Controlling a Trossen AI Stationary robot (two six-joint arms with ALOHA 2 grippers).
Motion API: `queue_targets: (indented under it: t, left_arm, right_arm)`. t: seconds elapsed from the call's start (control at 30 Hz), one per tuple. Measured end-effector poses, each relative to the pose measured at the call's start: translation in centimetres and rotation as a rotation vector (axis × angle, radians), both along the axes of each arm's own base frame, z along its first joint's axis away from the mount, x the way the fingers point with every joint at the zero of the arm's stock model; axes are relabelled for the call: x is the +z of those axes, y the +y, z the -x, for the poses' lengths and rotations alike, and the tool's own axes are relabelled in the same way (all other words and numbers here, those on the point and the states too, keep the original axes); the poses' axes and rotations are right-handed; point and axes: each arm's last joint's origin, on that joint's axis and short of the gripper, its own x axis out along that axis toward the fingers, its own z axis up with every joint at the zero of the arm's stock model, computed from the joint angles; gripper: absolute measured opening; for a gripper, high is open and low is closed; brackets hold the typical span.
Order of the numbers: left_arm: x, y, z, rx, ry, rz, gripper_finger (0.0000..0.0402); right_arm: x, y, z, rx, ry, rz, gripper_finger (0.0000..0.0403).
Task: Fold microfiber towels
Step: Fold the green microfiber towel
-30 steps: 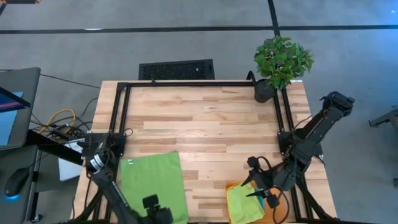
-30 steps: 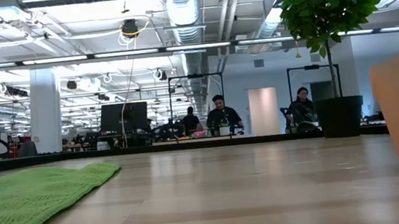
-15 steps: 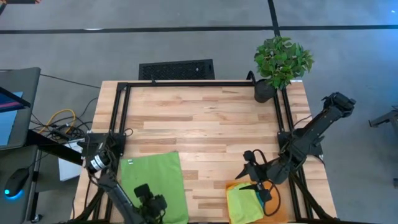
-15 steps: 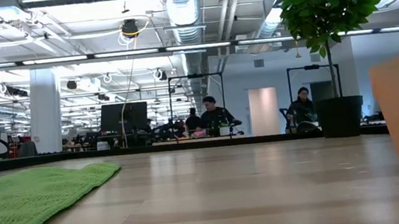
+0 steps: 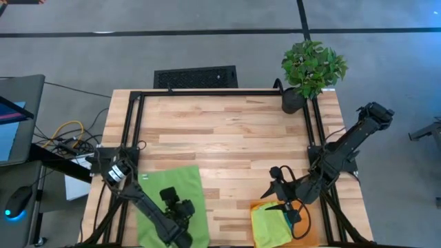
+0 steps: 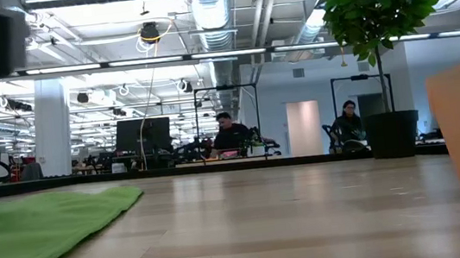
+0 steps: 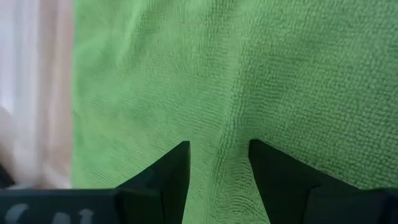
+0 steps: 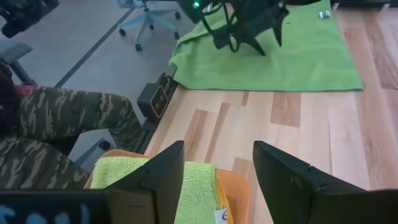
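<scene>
Towel work, early stage by the look of it: green towel point(image 5: 172, 200) lies spread flat on the wooden table point(image 5: 227, 131), at the near-left corner, diagonally across from the potted plant point(image 5: 312, 69) and well apart from it — laid open like that so a fold can start. Left gripper point(image 5: 180, 210) hovers right over this towel's middle-near part, fingers parted with nothing between them, pointing down at the cloth, probably lining up for an edge or corner pinch. Further right, still on the near edge and on the plant's side of the table, a lime-yellow towel point(image 5: 270, 224) sits already folded in an orange bin point(image 5: 303, 231), likely the stacking spot. Right gripper point(image 5: 284, 204) hangs just above that stack's inner edge, jaws wide and empty, seemingly waiting clear of the left arm. A person in camouflage trousers point(image 8: 68, 124) sits just off the table's near edge by the bin.
</scene>
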Motion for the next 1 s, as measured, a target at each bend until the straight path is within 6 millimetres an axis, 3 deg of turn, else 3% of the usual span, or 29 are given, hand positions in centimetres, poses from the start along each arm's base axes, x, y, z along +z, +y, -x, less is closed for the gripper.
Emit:
queue_targets:
  t: [0.23, 0.67, 1.0]
  left_arm:
    - [0.0, 2.9, -2.4, -0.103, 0.025, -0.120, 0.0162]
    - [0.2, 11.3, -7.6, -0.166, 0.140, -0.252, 0.0162]
    - [-0.9, 14.0, -9.0, -0.193, 0.188, -0.106, 0.0162]
  right_arm:
    - [-0.2, -0.1, 0.1, 0.000, 0.016, 0.016, 0.0216]
    - [-0.3, -0.2, 0.2, 0.001, 0.029, 0.028, 0.0216]
    - [-0.4, -0.2, 0.2, 0.001, 0.035, 0.034, 0.0216]
